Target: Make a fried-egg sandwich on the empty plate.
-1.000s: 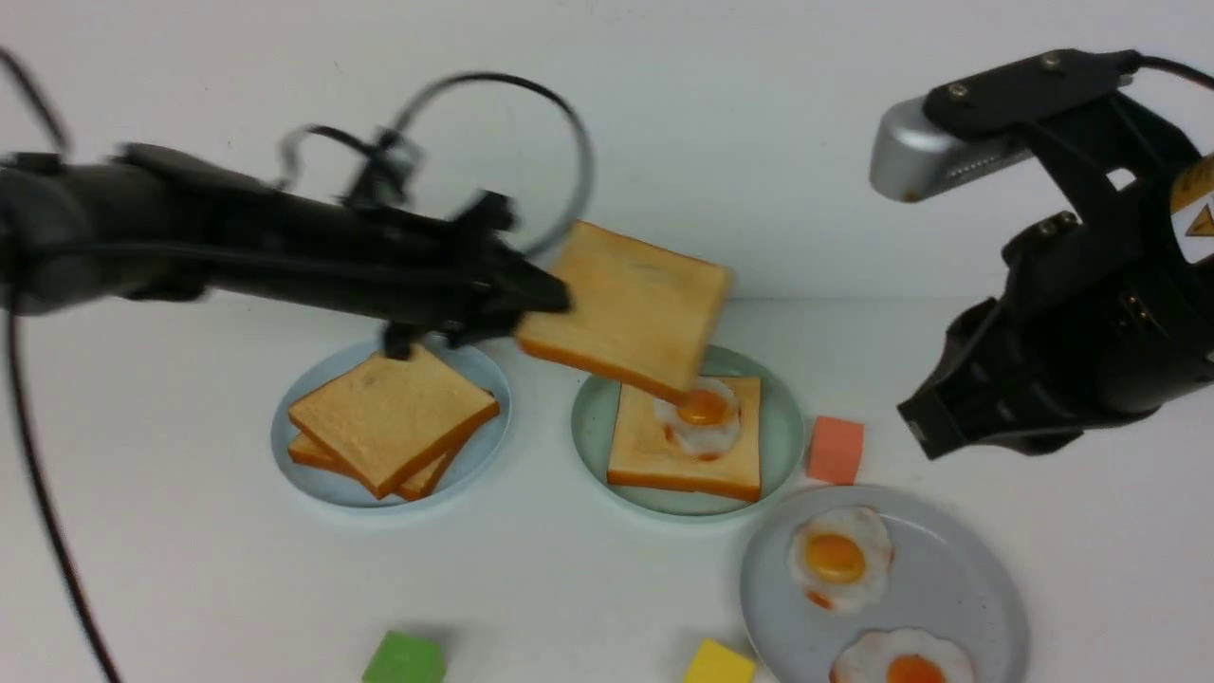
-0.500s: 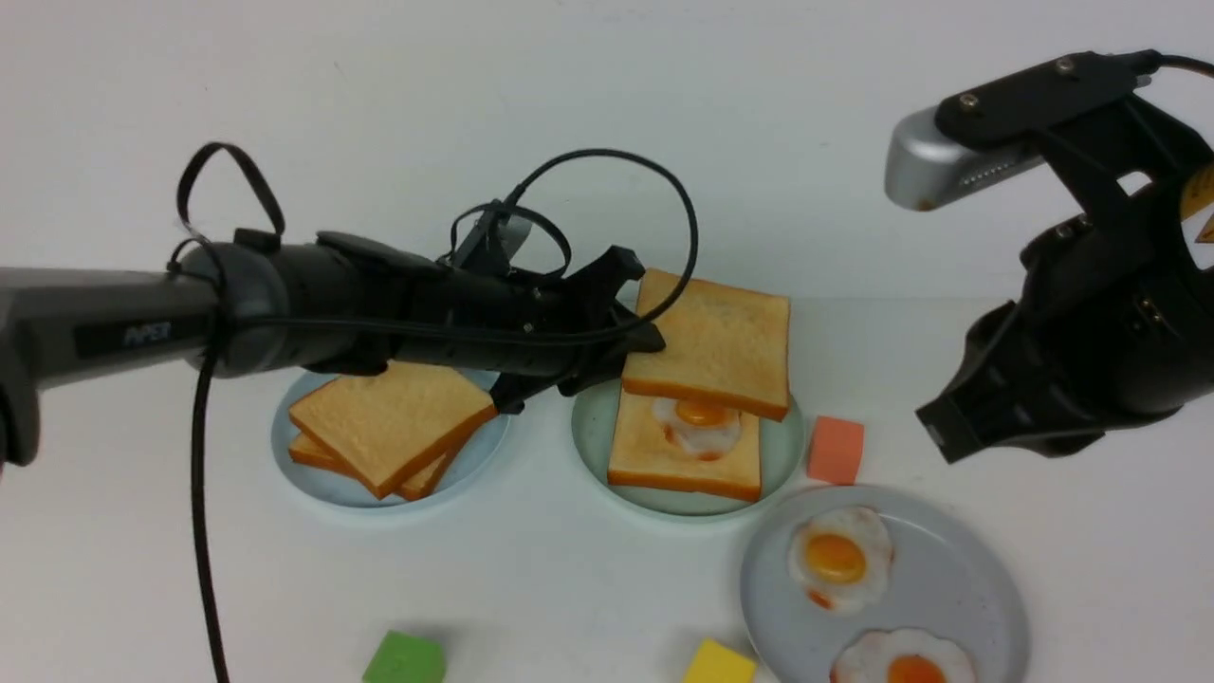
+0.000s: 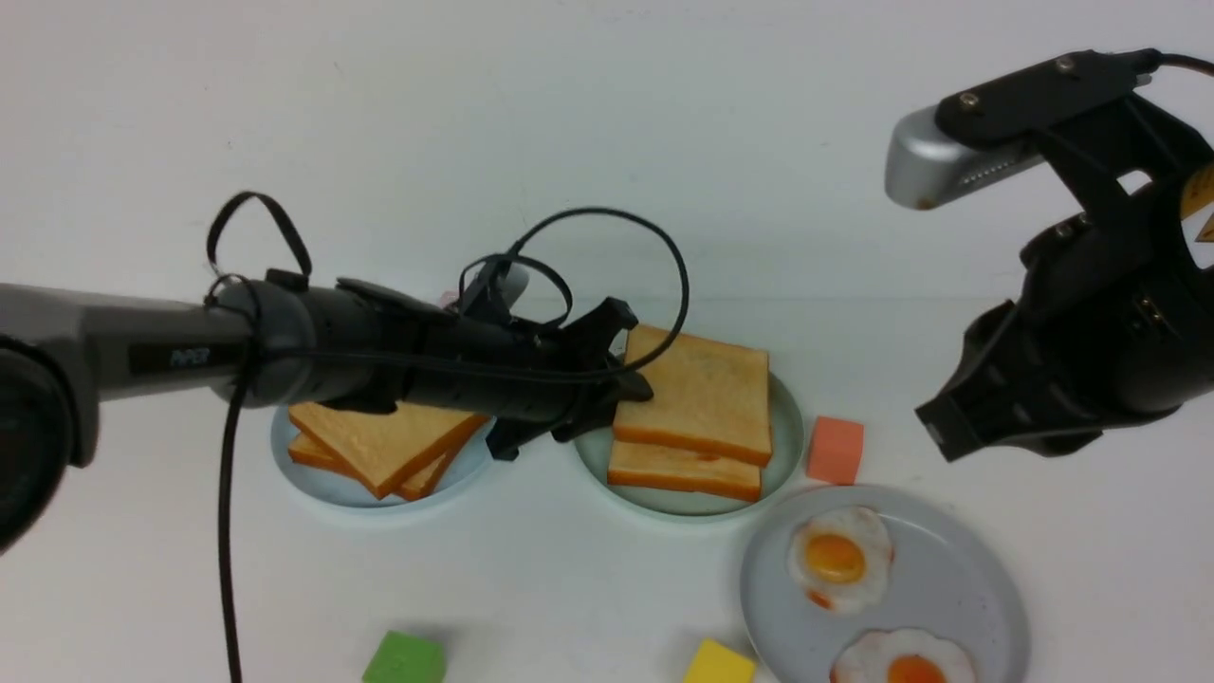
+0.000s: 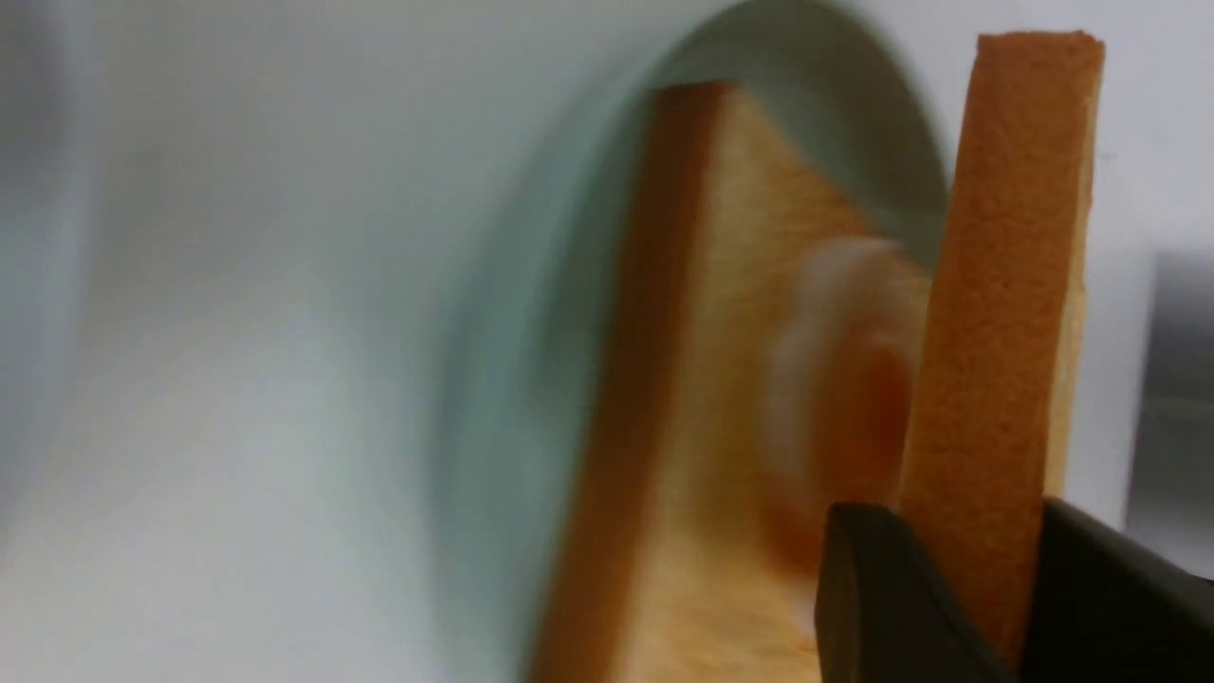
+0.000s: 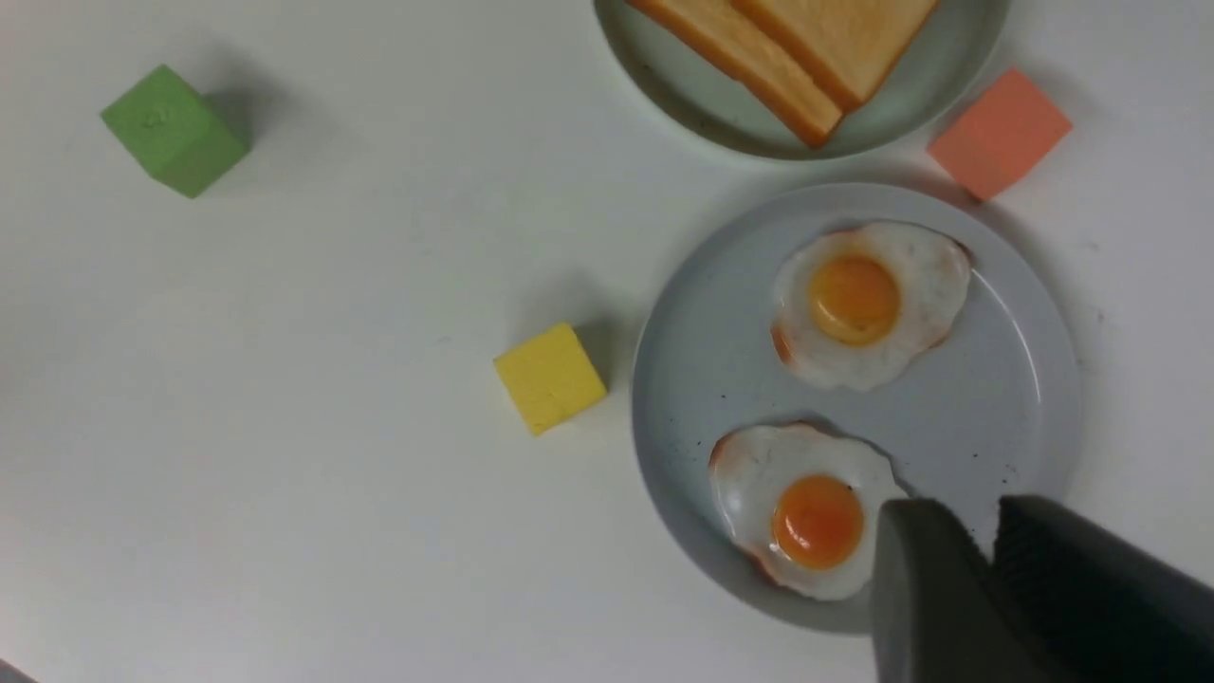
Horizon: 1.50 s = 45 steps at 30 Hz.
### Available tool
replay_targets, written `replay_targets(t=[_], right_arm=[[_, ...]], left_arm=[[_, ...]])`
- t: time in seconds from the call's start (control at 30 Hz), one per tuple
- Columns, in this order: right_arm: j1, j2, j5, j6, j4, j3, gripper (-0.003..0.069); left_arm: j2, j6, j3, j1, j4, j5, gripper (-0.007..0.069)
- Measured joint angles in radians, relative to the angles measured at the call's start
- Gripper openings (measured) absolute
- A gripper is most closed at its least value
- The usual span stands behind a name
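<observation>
On the mint-green plate [image 3: 593, 455] lies a lower toast slice [image 3: 683, 471]. My left gripper [image 3: 631, 379] is shut on the edge of a second toast slice [image 3: 702, 394], which sits almost flat over the first. In the front view the fried egg is covered. The left wrist view shows the fried egg [image 4: 844, 379] as a blur between the lower slice [image 4: 702, 379] and the held slice [image 4: 1005, 285], with the left gripper [image 4: 982, 560] pinching the crust. My right gripper [image 3: 934, 436] hangs high at the right, holding nothing. The right gripper [image 5: 958, 507] shows a narrow gap between its tips.
A pale blue plate [image 3: 303, 474] with a skewed toast pile [image 3: 389, 441] lies under the left arm. A grey plate [image 3: 948, 569] with two fried eggs [image 5: 858, 304] lies front right. A pink cube [image 3: 836, 450], a green cube [image 3: 405, 659] and a yellow cube [image 3: 719, 664] stand nearby.
My left gripper has carried the toast slice down and levelled it over the egg on the green plate, hiding the egg. The right arm drew back slightly to the right.
</observation>
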Motion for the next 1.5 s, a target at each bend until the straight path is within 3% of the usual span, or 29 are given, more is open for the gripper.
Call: replay_targets(t=[0.33,0.63,0.8,0.9,1.07,1.13,1.27,1.4,1.5], right_arm=[[0.0,0.0,0.0,0.0,0.009,0.0,0.0156],[0.0,0.0,0.003,0.0,0.009,0.0,0.0176],[0.0,0.0,0.003,0.0,0.01,0.0,0.0176],[0.0,0.0,-0.001,0.0,0.01,0.0,0.0178],[0.0,-0.006,-0.019,0.001,0.01,0.0,0.0178],[0.0,-0.033,-0.045,0.013,0.007,0.0,0.0179],[0.0,-0.078,-0.076,0.034,-0.028,0.0,0.0182],[0.0,-0.15,-0.078,0.082,-0.078,0.0,0.0182],[0.0,-0.234,-0.076,0.098,-0.055,0.02,0.0182]], left_arm=[[0.022,0.0,0.002,0.0,-0.012,0.004,0.0176],[-0.007,0.0,0.003,0.001,0.013,0.009,0.0436],[-0.056,-0.005,0.003,0.025,0.081,0.023,0.0519],[-0.092,-0.039,0.003,0.059,0.153,0.054,0.0531],[-0.156,-0.126,0.003,0.121,0.325,0.114,0.0533],[-0.221,-0.169,0.005,0.156,0.482,0.165,0.0533],[-0.308,-0.193,0.005,0.17,0.652,0.213,0.0517],[-0.458,-0.208,0.006,0.171,0.805,0.26,0.0424],[-0.586,-0.263,0.006,0.171,0.891,0.295,0.024]])
